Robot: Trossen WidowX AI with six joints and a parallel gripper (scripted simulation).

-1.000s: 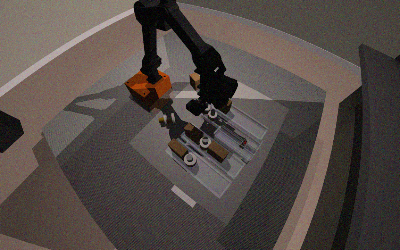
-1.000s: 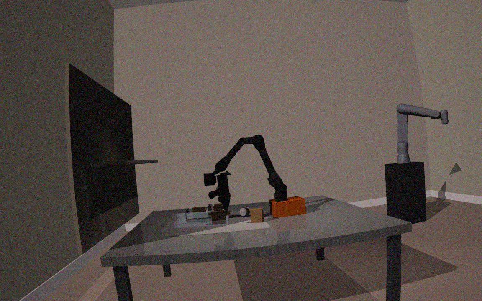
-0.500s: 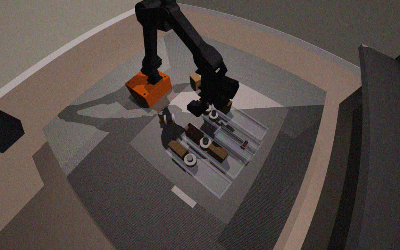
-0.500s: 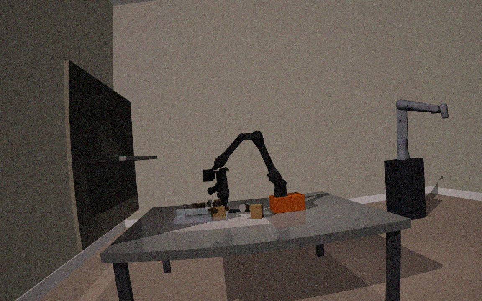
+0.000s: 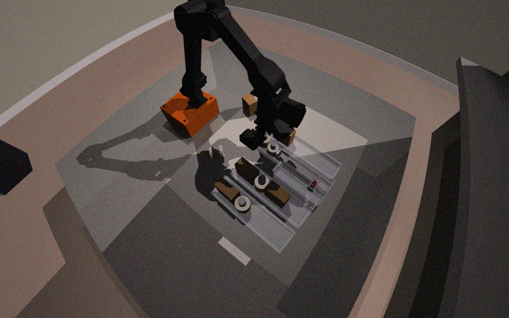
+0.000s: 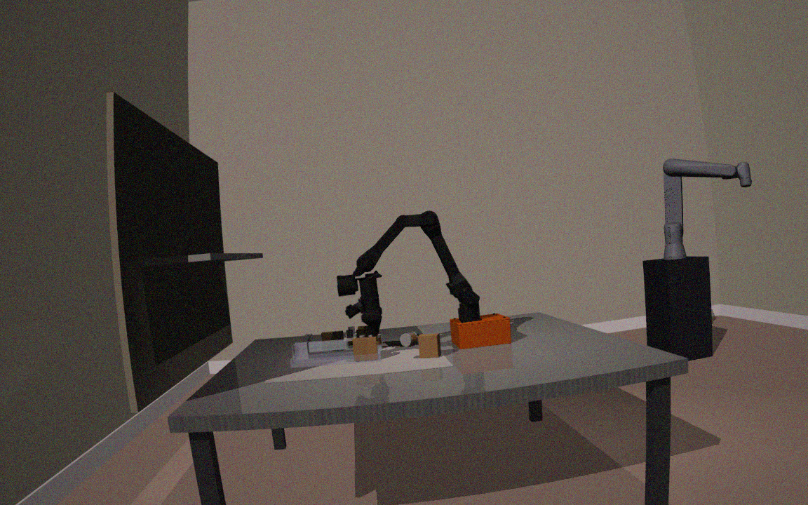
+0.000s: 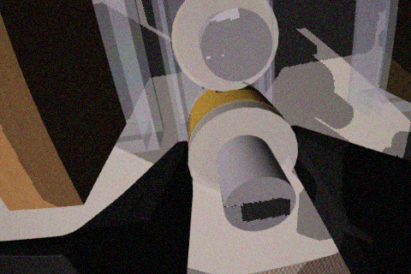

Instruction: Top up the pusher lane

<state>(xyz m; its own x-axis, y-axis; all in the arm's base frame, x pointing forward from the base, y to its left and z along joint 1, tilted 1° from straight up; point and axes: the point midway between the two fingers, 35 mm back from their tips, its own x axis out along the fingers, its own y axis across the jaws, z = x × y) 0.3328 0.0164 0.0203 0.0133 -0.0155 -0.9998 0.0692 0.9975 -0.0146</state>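
My gripper [image 5: 265, 139] [image 7: 237, 143] is shut on a jar [image 7: 244, 126] with a grey knob, a white collar and a yellow body. Its lower part is hidden, so I cannot tell whether it touches the floor. Right beyond it, a second jar [image 5: 273, 147] [image 7: 184, 34] with a white collar stands at the front of the clear sprung lane [image 5: 295, 172]. In the wrist view its collar overlaps the held jar's body; touching or apart, I cannot tell. A red-marked pusher part [image 5: 314, 183] shows farther back in the lane. Another loose jar [image 5: 216, 151] [image 6: 406, 339] lies on its side.
Left of the lane in the top view, neighbouring lanes hold jars [image 5: 261, 181] [image 5: 242, 203] and brown blocks [image 5: 226, 191] [image 5: 277, 193]. A wooden block [image 5: 290, 137] [image 6: 365, 348] stands close on the other side. Another block [image 5: 249, 104] [image 6: 429, 345] stands nearer the orange base [image 5: 203, 118] [image 6: 481, 332].
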